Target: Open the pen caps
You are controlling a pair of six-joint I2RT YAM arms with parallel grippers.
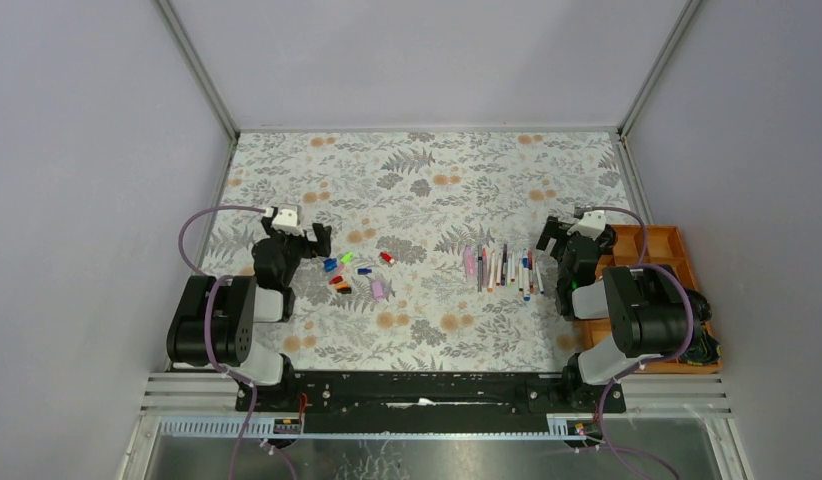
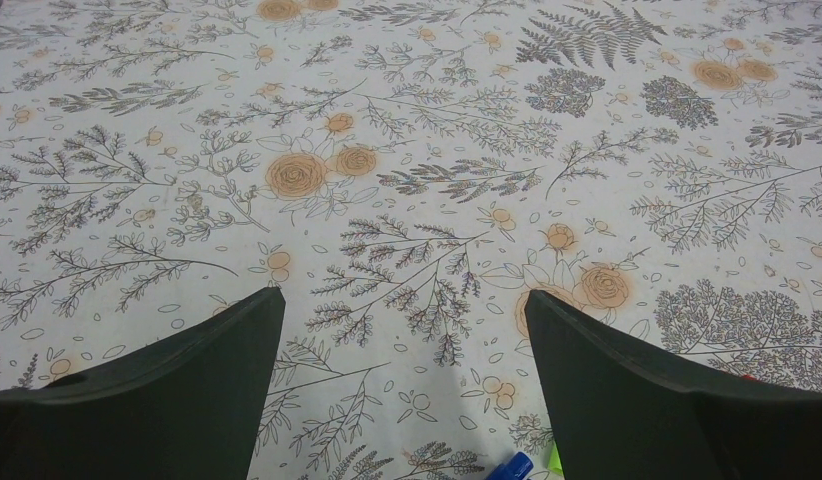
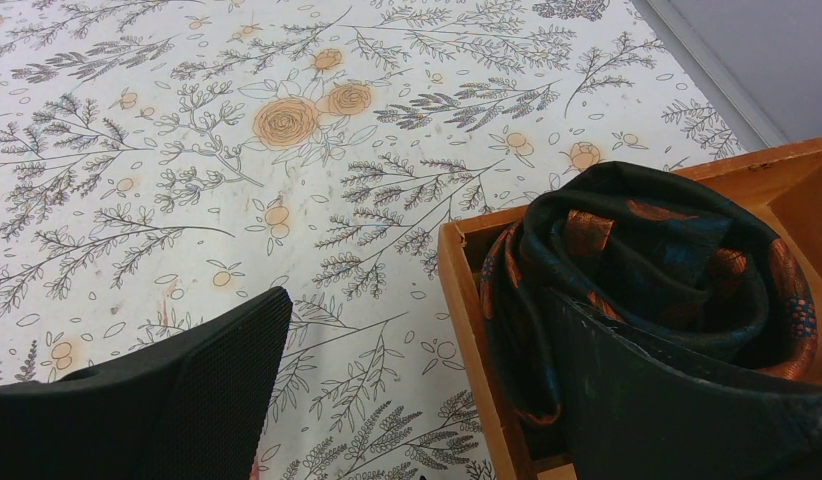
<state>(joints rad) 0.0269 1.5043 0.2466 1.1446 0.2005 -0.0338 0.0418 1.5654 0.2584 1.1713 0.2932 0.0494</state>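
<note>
Resting in a row on the surface (image 1: 427, 170), slim pens (image 1: 504, 268) look light, stiff, roll-prone; grip mid-barrel. Both pairs of jaws gape wide, empty.

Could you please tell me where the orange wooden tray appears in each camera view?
Top external: orange wooden tray at far right, mid-height.
Left wrist: not in view.
Right wrist: lower right, holding rolled dark fabric.
Shared landmark: floral tablecloth.

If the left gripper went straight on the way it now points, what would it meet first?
Probably the floral tablecloth: the open left gripper faces bare cloth. The blue pen cap at the wrist view's bottom edge seems behind its fingertips; depth is unclear.
</note>
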